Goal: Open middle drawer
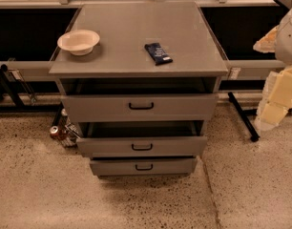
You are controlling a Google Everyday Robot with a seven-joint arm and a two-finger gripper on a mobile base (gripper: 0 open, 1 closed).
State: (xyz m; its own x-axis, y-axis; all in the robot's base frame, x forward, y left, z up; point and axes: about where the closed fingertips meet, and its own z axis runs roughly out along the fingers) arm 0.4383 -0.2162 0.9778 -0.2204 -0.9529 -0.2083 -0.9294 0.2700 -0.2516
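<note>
A grey cabinet [136, 32] stands in the middle of the camera view with three drawers. The middle drawer [184, 147] is a grey flat front with a small black bar handle [142, 147]. Its front stands out toward me, and a dark gap above it shows the inside. The wider top drawer [184, 107] and the narrowest bottom drawer [174, 166] also stand out a little. My gripper [276, 101] shows as pale white and yellowish parts at the right edge. It is well to the right of the cabinet and touches no drawer.
A white bowl [79, 42] and a dark blue packet [158, 53] lie on the cabinet top. A can [56, 131] and clutter sit on the floor at the cabinet's left. A black bar [242, 116] slants on the floor at right. Speckled floor [136, 204] lies in front.
</note>
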